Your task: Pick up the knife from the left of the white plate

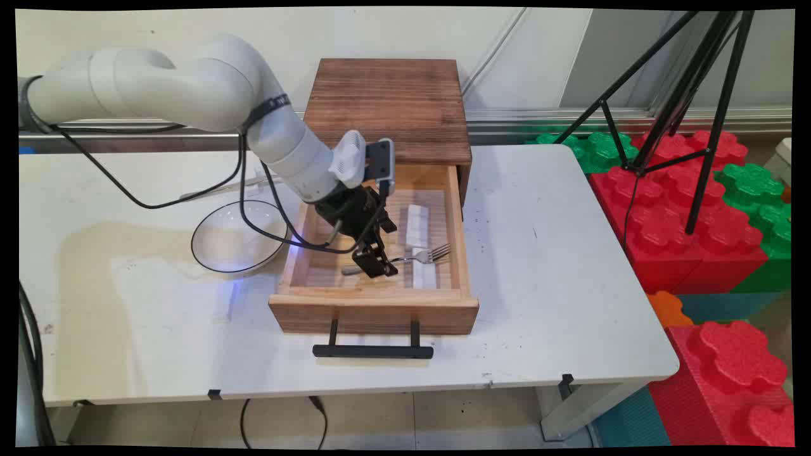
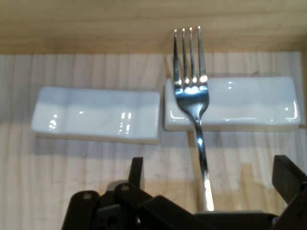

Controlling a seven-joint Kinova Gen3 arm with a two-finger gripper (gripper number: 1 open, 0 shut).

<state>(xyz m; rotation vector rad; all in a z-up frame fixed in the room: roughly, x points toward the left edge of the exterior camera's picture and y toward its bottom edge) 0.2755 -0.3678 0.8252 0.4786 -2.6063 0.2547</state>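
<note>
A wooden drawer (image 1: 374,311) stands pulled out of its dark wooden cabinet (image 1: 388,104). Inside lies a metal fork (image 1: 421,255), its neck resting across a white ceramic rest (image 1: 423,275); a second white rest (image 1: 417,225) lies behind it. My gripper (image 1: 377,259) is down inside the drawer over the fork's handle. In the hand view the fork (image 2: 192,91) runs up between the two fingers, its tines past the right-hand rest (image 2: 240,103), with the other rest (image 2: 96,120) to the left. The gripper (image 2: 211,167) is open, its fingers standing apart on either side of the handle.
A white bowl with a dark rim (image 1: 234,237) sits on the table (image 1: 557,266) just left of the drawer. The drawer's black handle (image 1: 372,350) juts toward the table's near edge. A black tripod (image 1: 690,114) and red and green foam blocks (image 1: 697,234) stand to the right.
</note>
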